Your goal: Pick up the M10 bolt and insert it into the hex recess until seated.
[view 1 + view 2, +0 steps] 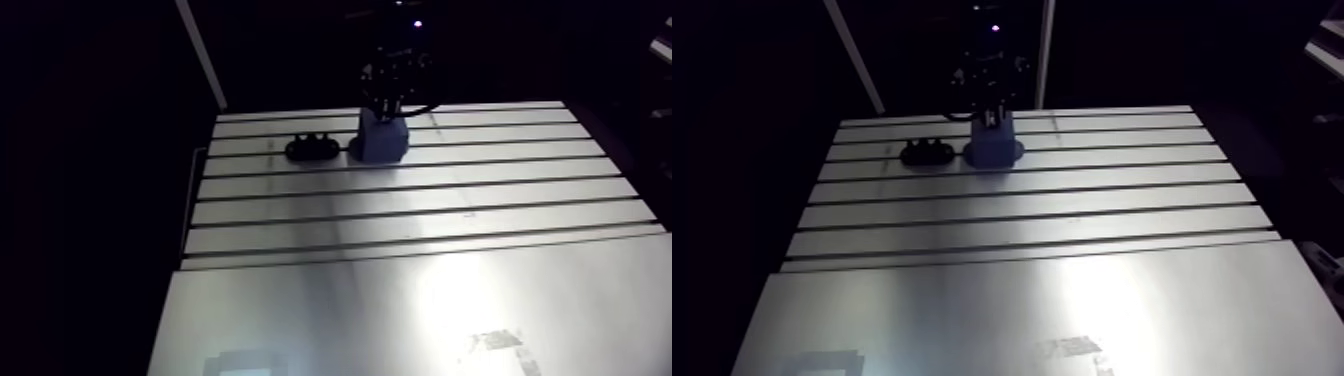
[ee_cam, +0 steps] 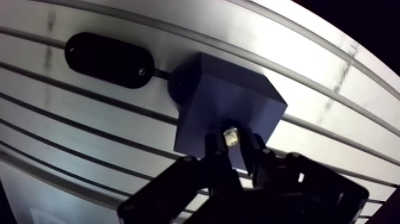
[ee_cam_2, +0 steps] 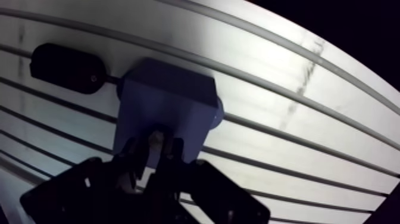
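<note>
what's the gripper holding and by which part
The bolt, pinched between the gripper fingertips over the blue block; only its shiny end shows, so head or shank cannot be told.

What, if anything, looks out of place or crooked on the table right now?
Nothing stands out. The blue block stands upright on the table, the black holder lies beside it, and the gripper is shut on the bolt over the block.
</note>
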Robot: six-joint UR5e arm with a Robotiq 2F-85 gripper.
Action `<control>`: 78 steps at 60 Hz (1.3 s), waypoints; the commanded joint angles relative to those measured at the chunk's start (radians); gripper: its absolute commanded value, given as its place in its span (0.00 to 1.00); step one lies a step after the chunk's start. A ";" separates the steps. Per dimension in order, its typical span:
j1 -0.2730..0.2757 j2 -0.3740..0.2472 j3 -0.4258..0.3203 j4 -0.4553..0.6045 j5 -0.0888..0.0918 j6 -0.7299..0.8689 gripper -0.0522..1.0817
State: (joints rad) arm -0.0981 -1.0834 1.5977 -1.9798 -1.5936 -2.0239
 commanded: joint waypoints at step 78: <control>0.006 -0.034 0.014 -0.017 0.010 -0.123 0.05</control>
State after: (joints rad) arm -0.0905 -1.1085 1.6140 -1.9908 -1.5881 -2.1706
